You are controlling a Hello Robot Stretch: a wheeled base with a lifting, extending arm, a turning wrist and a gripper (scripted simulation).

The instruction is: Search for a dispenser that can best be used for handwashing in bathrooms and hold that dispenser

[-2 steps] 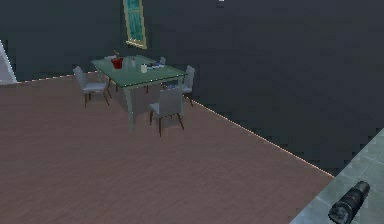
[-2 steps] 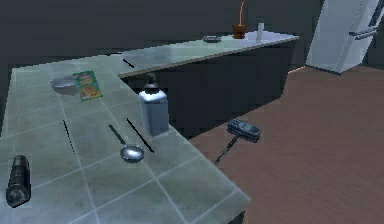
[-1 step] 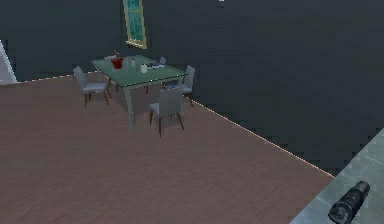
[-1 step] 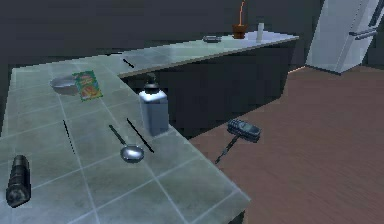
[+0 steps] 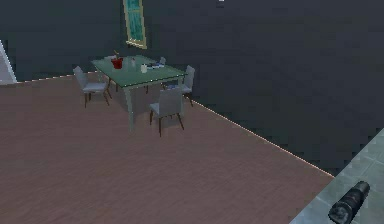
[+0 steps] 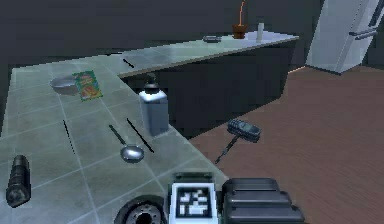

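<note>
We are finding the dispenser (image 6: 152, 108), a pale bottle with a dark pump top, standing upright on the tiled desk (image 6: 40, 130). It is sitting close to the desk's edge, at the bend where the desk is turning and running off to the far right. Just nearer than it, a metal spoon (image 6: 128, 150) is lying on the tiles. To the left and farther off, a small bowl (image 6: 65, 83) and a green and orange packet (image 6: 88, 85) are lying side by side. A dark cylinder (image 6: 18, 182) is lying at the near left.

On the desk's far stretch, a brown potted plant (image 6: 240, 22) and a white cup (image 6: 261, 32) are standing, and a white fridge (image 6: 345, 35) is rising beyond them on the right.

At the bottom edge, the tool (image 6: 140, 212) is showing as a dark round body left of a white marked square (image 6: 195, 203). We cannot tell how its fingers are standing, nor whether it is holding anything.

Ahead, across the wooden floor (image 5: 120, 170), a green desk (image 5: 140, 72) is standing with grey chairs (image 5: 167, 103) around it and a red thing (image 5: 116, 63) on top. A framed window (image 5: 133, 20) is showing in the dark wall behind.
</note>
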